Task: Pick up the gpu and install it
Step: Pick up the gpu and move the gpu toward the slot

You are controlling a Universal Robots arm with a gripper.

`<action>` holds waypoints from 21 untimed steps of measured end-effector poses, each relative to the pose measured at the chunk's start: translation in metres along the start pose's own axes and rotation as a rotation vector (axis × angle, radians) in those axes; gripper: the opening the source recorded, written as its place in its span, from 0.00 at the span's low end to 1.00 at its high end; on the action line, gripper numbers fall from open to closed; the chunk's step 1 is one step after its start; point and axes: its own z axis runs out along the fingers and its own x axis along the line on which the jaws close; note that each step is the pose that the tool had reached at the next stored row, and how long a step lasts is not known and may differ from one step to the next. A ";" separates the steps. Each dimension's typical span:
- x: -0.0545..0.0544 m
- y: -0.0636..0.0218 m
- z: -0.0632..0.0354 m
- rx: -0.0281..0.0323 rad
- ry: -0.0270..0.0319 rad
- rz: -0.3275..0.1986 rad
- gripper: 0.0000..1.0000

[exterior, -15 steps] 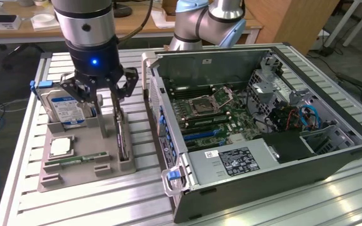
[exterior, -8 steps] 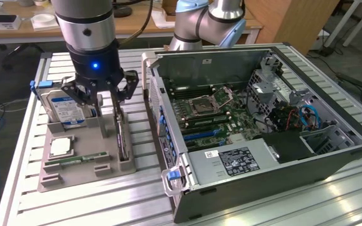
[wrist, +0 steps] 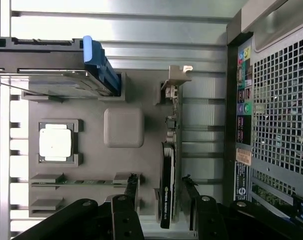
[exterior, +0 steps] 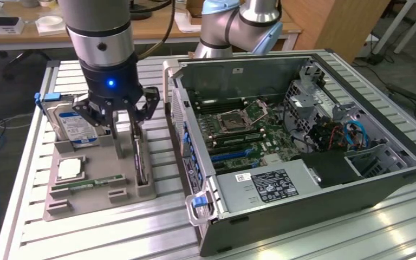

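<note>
The gpu point(wrist: 167, 170) is a thin dark card standing on its edge in a slot of the grey holder tray point(wrist: 91, 107), its silver bracket point(wrist: 177, 76) at the far end. In the exterior view the gpu point(exterior: 140, 160) stands just below my gripper point(exterior: 125, 123). The gripper point(wrist: 160, 189) is open and hangs over the card, with one finger on each side of its near end. A gap shows between each finger and the card. Nothing is held.
The tray also carries a blue-edged hard drive point(exterior: 74, 125), a CPU point(exterior: 71, 169) and a green RAM stick point(exterior: 85, 185). The open computer case point(exterior: 381, 179) lies on the exterior view's right, its motherboard point(exterior: 248, 135) exposed. The case's rear panel point(wrist: 276, 100) stands close beside the tray.
</note>
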 end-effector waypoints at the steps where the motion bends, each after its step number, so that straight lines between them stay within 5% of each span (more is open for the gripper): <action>1: 0.000 -0.0005 0.0013 0.0000 0.0001 0.000 0.47; 21: -0.004 -0.0081 0.0177 0.0000 0.0001 0.000 0.47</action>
